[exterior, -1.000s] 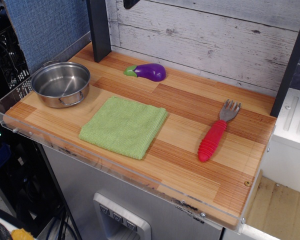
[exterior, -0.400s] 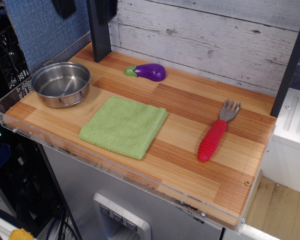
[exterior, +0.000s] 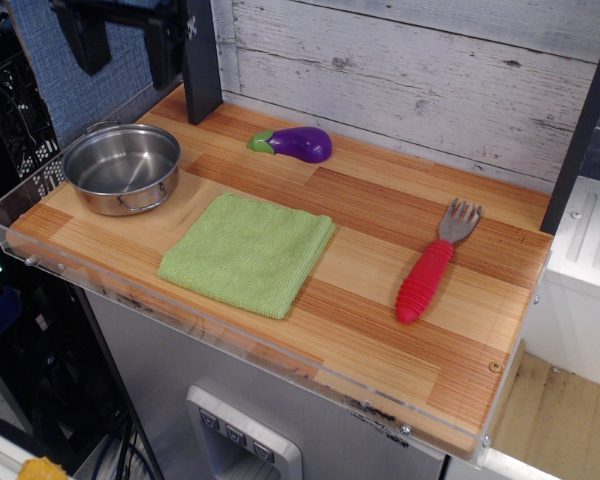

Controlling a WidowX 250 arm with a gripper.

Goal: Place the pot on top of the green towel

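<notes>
Gripper (exterior: 125, 45) has come down into view at top left since the earlier frames, where only dark bits showed at the top edge; everything else on the table sits unchanged. Counts, big to small: 1 wooden table (exterior: 380, 220), 1 green towel (exterior: 248, 253), 1 pot (exterior: 121, 167), 1 red-handled fork (exterior: 432, 263), 1 purple toy eggplant (exterior: 294, 143). Gripper: two dark fingers (exterior: 83, 42) hang down w/ a wide gap between them, jaws spread, nothing held. Pot stands upright at the table's left rear corner, below the gripper and well clear of it, no contact. Towel lies flat just right and to the front of the pot, near but not touching. Eggplant sits at the back near the wall, behind the towel. Fork lies on the right side, well apart from the towel, tines toward the wall.
</notes>
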